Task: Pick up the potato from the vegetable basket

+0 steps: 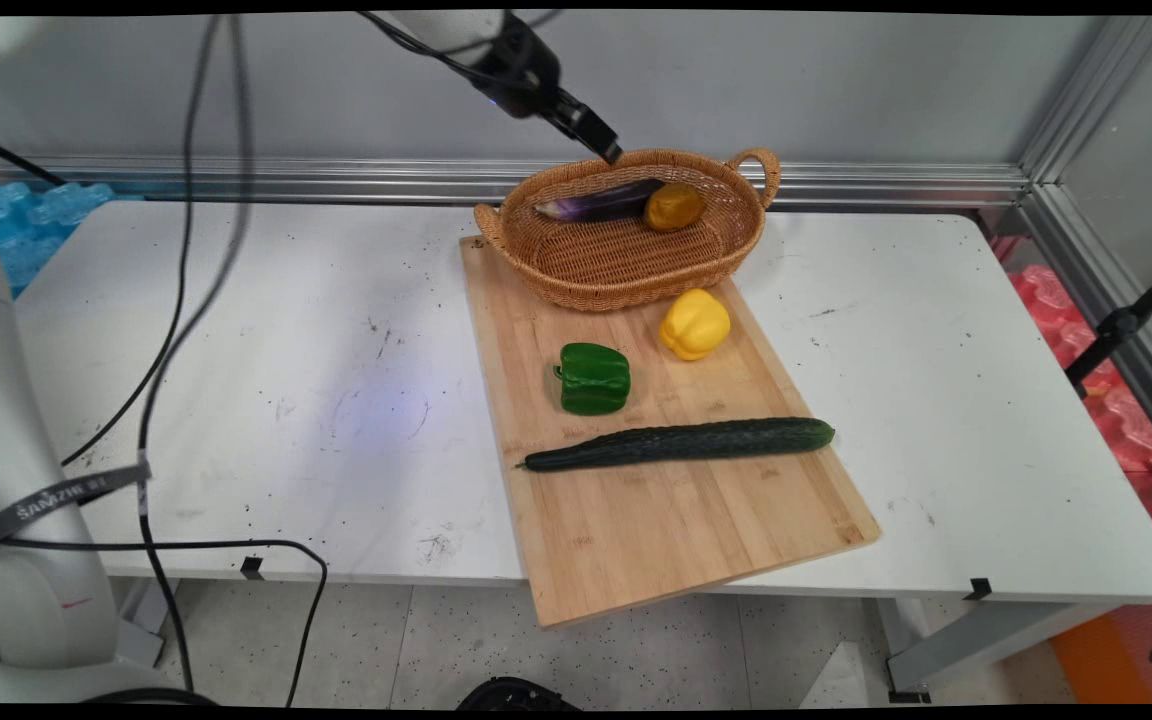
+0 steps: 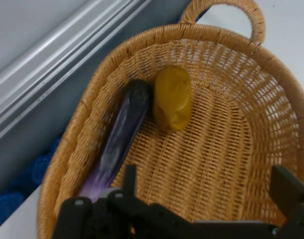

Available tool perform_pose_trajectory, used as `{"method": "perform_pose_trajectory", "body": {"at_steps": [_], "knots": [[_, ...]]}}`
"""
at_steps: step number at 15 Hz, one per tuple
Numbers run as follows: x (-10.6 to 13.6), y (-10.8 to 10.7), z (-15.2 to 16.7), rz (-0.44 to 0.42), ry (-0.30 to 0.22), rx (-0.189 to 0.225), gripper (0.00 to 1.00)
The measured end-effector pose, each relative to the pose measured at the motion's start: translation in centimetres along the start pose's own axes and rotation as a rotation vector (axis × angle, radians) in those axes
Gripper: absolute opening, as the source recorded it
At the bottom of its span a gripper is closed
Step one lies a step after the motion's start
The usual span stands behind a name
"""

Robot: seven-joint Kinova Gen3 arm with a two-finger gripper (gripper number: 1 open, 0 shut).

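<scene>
**Gripper above the basket's back rim**

The black gripper (image 1: 608, 150) hangs just over the far rim of the wicker basket (image 1: 726, 255). Inside lie a purple eggplant (image 1: 598, 202) and a brownish-yellow potato (image 1: 674, 206), touching. On the bamboo board (image 1: 656, 520) sit a green pepper (image 1: 593, 378), a yellow pepper (image 1: 695, 323) and a long cucumber (image 1: 681, 442).

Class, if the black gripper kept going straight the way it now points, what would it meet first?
Probably the woven floor of the oval wicker basket, beside the purple eggplant; the gripper is open, and depth is uncertain.
</scene>
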Motion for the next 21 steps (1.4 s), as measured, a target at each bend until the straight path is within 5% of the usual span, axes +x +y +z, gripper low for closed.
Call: {"method": "perform_pose_trajectory", "body": {"at_steps": [12, 21], "knots": [[4.1, 1.4, 13.2, -0.003, -0.1, 0.005, 1.0], [5.6, 1.5, 18.8, -0.012, -0.158, 0.016, 1.0]]}}
